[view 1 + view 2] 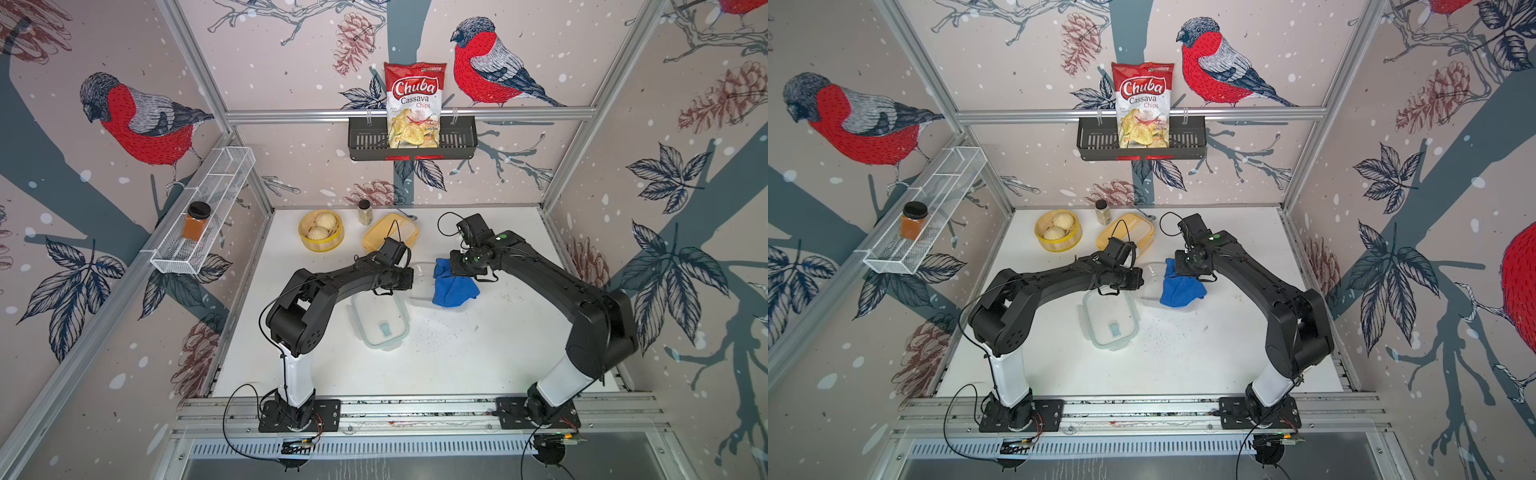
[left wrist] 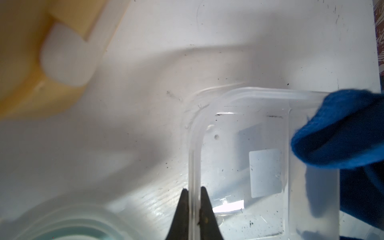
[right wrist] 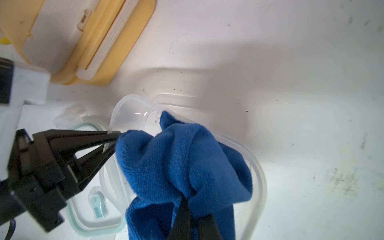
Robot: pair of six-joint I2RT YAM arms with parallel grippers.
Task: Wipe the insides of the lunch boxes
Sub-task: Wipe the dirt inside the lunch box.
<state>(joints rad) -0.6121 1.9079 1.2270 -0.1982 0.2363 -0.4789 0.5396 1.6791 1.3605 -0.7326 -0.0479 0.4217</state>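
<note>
Okay, left gripper point(image 2: 194, 192) is pinched tight on the rim of the clear box point(image 2: 245, 97), one finger inside the wall, one outside. The clear box point(image 1: 420, 277) sits mid-table between the two arms, open. Its green-rimmed lid point(image 1: 380, 322) lies flat just beside it, nearer the front edge. The right gripper point(image 3: 193, 209) is clamped on the blue cloth point(image 3: 182, 162), which is bunched at the box and hangs over its right-arm side; cannot tell whether the cloth touches the box floor. The yellow box point(image 1: 390, 233) is at the back of the table point(image 1: 457, 357) with its lid on, partly hidden behind the left wrist. Bun basket point(image 1: 321, 230) and a small jar point(image 1: 365, 212) stand near it at the back.
</note>
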